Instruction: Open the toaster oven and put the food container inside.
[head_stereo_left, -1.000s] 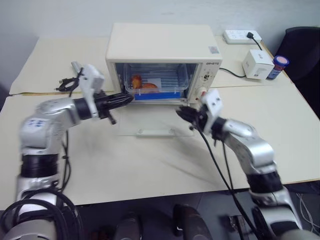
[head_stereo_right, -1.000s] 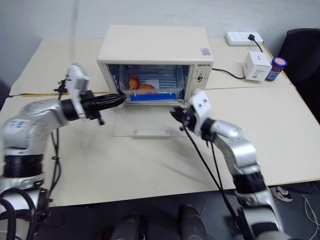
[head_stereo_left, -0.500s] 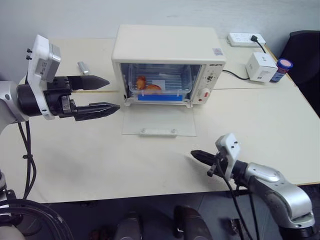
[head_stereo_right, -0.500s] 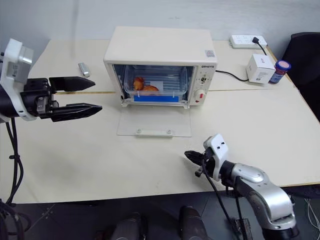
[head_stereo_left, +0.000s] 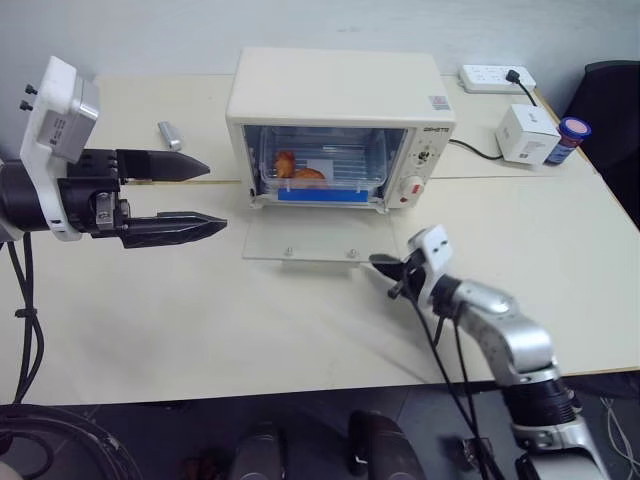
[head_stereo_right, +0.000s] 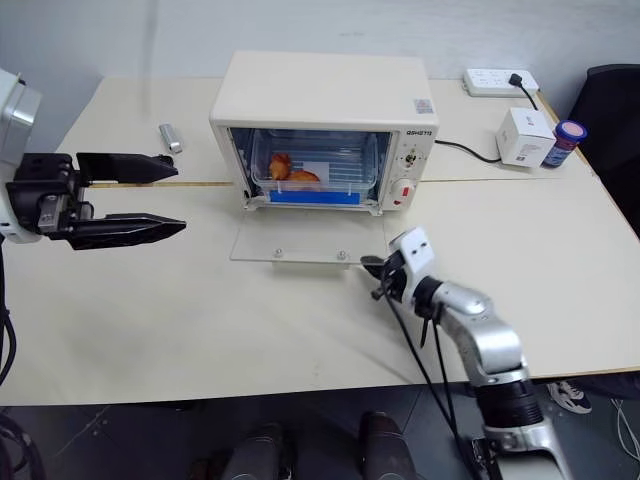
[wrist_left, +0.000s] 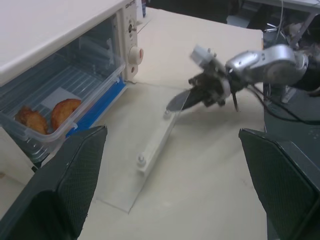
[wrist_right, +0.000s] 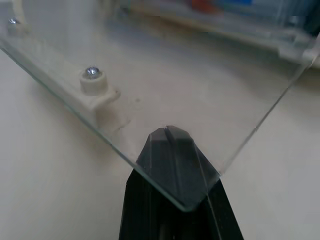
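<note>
Your toaster oven is sitting toward the back of the cream table, with its glass door hanging open, nearly flat and just clear of the tabletop. The food container is resting inside the oven cavity on the rack, its blue clip strip facing the opening and orange food pieces showing through the clear plastic. Your left gripper is hovering well to the left of the oven, apart from it, with its two black fingers spread wide and nothing between them. Your right gripper is lying low at the door's front right corner with its fingers pressed together, holding nothing; in the right wrist view its joined tips are sitting under the corner of the glass. To the right of the oven you are seeing a power strip, a small white cube box beside a blue-capped bottle, and a small grey cylinder on the table to the left.
</note>
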